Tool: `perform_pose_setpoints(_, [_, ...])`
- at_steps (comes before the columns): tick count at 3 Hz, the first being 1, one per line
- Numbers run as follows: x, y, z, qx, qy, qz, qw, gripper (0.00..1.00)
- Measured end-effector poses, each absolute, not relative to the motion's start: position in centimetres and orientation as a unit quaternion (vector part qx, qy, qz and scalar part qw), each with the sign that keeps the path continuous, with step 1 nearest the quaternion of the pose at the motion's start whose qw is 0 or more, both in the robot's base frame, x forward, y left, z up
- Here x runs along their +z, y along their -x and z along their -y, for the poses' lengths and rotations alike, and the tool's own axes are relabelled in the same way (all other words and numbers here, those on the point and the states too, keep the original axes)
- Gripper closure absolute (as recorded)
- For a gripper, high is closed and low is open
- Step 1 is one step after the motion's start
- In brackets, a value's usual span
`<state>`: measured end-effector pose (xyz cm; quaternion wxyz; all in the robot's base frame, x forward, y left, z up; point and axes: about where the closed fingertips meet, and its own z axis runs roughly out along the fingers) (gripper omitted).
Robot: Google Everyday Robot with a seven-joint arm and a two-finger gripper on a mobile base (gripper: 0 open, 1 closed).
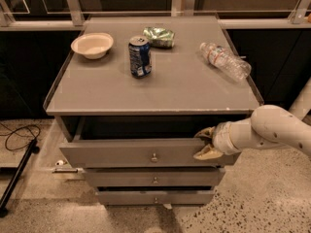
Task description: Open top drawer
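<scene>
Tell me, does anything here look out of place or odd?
The plastic bottle lies on its side near the right edge of the cabinet top. The gripper is at the right end of the top drawer, not at its knob.

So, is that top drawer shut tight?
No, the top drawer is pulled partway out, a dark gap showing behind its front, and the gripper is at its right end.
</scene>
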<state>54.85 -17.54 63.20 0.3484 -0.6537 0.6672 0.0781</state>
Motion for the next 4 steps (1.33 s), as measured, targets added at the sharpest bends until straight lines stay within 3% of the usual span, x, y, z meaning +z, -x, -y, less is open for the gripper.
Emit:
perform_pose_setpoints(1, [63.7, -54.3, 17.3, 0.084, 0.651, -0.669, 0.349, 1.00])
perform_pose_setpoints(2, [64.2, -53.4, 16.8, 0.094, 0.644, -0.673, 0.351, 1.00])
perform_pose_setpoints(4, [64.3, -53.2, 16.8, 0.095, 0.644, -0.673, 0.351, 0.57])
